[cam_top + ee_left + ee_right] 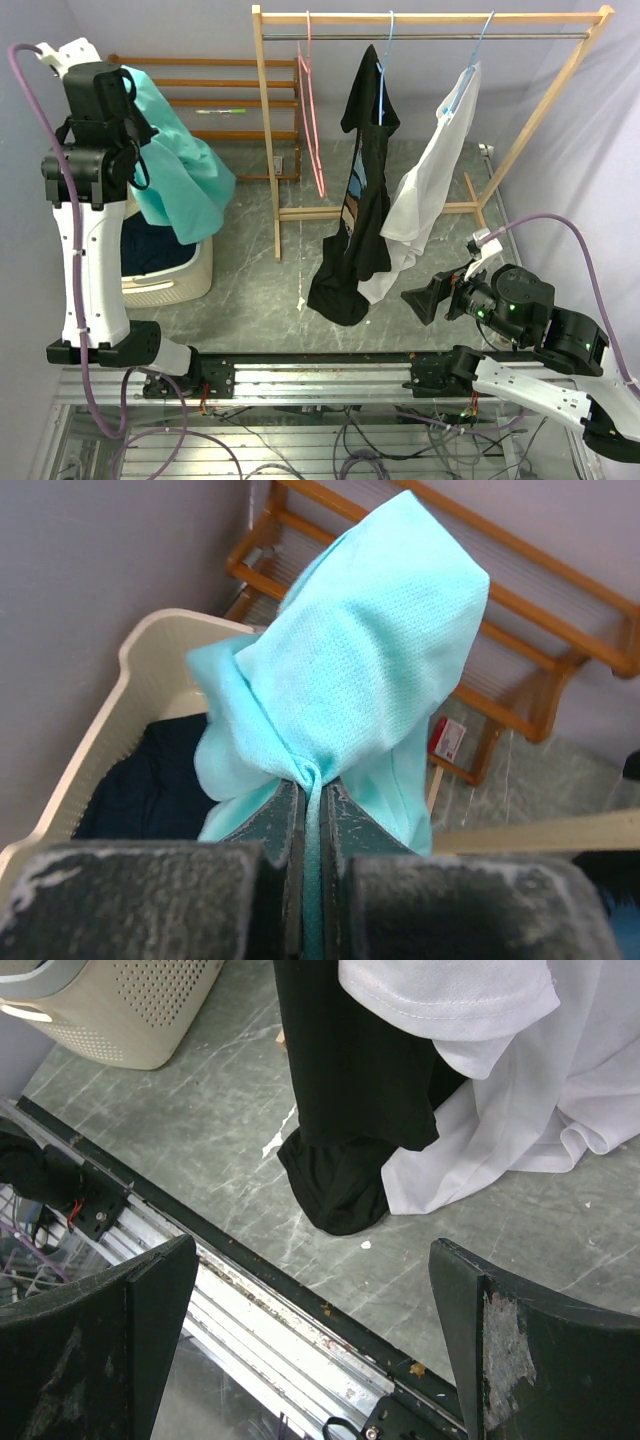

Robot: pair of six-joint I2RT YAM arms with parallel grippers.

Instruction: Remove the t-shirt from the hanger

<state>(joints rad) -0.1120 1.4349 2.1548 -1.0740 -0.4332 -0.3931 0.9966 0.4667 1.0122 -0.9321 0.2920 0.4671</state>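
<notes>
Pinches a teal t-shirt (360,650) tight in the left tool (312,790), raised high at the left edge of the desk (250,290). Hangs free of any hanger, draped above a cream laundry basket (180,275) with dark clothing inside. Shows the right tool (312,1257) spread wide and empty, low beside the hems of a black shirt (365,200) and a white shirt (430,190), both on blue hangers (386,60) on the wooden rack (430,18). Further left on the rail, a pink hanger (312,120).

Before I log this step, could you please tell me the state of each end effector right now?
Left end effector: closed on the teal t-shirt.
Right end effector: open, holding nothing.
</notes>
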